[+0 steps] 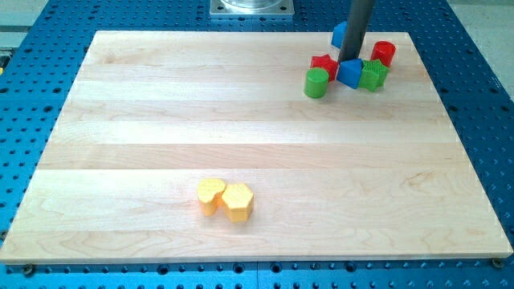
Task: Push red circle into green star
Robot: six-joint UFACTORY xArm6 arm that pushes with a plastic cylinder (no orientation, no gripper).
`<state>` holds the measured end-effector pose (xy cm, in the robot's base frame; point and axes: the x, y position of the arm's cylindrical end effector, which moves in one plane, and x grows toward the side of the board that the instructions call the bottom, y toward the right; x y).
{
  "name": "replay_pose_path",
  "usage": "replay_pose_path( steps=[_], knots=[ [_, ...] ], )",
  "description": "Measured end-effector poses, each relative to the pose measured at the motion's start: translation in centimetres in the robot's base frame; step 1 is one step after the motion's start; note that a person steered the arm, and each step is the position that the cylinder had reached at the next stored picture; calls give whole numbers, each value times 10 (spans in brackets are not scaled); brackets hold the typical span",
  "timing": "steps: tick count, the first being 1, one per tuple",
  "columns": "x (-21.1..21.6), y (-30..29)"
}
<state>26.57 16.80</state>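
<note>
The red circle (384, 53) stands near the board's top right corner. The green star (373, 75) lies just below it and slightly to the left, very close or touching. My tip (350, 59) is to the left of the red circle, with a small gap between them. It sits right above a blue block (350, 73) that touches the green star's left side. The rod partly hides another blue block (340, 34) above the tip.
A red block (324, 64) of unclear shape and a green circle (316, 83) sit left of the tip. Two yellow blocks (210, 195) (238, 201) touch each other near the bottom centre. The wooden board (161, 120) rests on a blue perforated table (482, 48).
</note>
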Motion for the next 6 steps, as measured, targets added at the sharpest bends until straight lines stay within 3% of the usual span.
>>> replay_pose_path(
  steps=[4,5,6],
  knots=[
    [-9,79],
    [-45,92],
    [-33,142]
  ],
)
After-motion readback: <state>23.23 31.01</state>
